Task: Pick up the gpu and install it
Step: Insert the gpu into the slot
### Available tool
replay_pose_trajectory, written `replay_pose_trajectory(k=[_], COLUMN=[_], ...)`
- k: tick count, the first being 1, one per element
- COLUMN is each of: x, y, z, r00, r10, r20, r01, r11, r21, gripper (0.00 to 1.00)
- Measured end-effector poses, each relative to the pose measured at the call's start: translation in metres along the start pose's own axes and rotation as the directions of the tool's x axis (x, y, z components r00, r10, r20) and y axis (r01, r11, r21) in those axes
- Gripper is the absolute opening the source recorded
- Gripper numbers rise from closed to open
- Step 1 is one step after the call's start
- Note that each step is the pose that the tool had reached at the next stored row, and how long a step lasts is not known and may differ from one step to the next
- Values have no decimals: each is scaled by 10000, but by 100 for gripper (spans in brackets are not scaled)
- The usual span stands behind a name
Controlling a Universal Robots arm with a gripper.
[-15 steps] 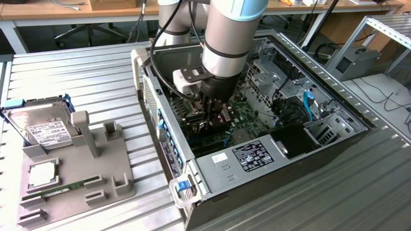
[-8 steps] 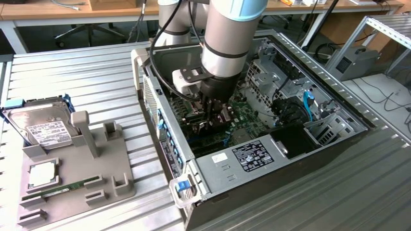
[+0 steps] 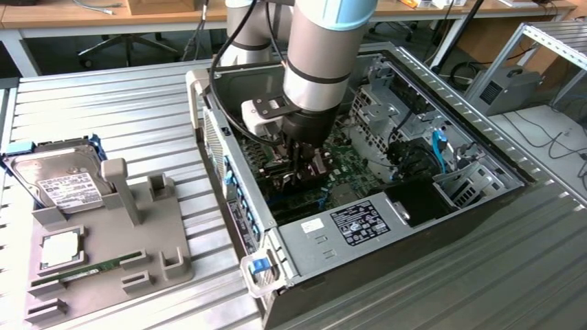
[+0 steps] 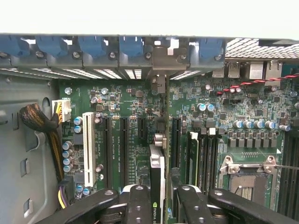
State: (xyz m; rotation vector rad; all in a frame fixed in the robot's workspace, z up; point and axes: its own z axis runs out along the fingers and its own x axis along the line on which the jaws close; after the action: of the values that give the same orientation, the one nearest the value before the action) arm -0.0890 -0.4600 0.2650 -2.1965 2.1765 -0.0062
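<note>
Gripper [image 4: 158,205] position: lowered inside the open computer case [image 3: 477,148], directly above the green motherboard [image 4: 126,154]. The fingers [image 4: 138,205] are clenched on the gpu [image 4: 158,179], holding it edge-on between them, one finger on each face.

Orientation: in the wrist view the card stands on its thin edge, its long axis running from the fingers toward the rear wall of the case. Its tan-silver metal bracket [image 4: 161,84] sits at the far end, level with the row of blue slot retainers [image 4: 93,49]. The card lies in line with the dark expansion slots [image 4: 124,140], between those slots and the memory sockets [image 4: 205,154]. Whether its lower edge has entered a slot cannot be told.

Materials: the gpu is a thin, rigid board with a black face. The case is sheet steel, the motherboard is studded with cylindrical capacitors.

In the exterior view, a grey moulded fixture [image 3: 170,258] rests on the ribbed metal counter [image 3: 119,110] at the exterior view's left, holding a silver hard drive [image 3: 60,182] and a green RAM stick [image 3: 92,269].
</note>
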Motion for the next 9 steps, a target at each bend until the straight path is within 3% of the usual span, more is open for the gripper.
replay_pose_trajectory(k=[9], x=[0], y=[15], z=[-1], r00=[10000], r10=[-1], r20=[1], r01=[1], r11=[10000], r21=[0], gripper=[27])
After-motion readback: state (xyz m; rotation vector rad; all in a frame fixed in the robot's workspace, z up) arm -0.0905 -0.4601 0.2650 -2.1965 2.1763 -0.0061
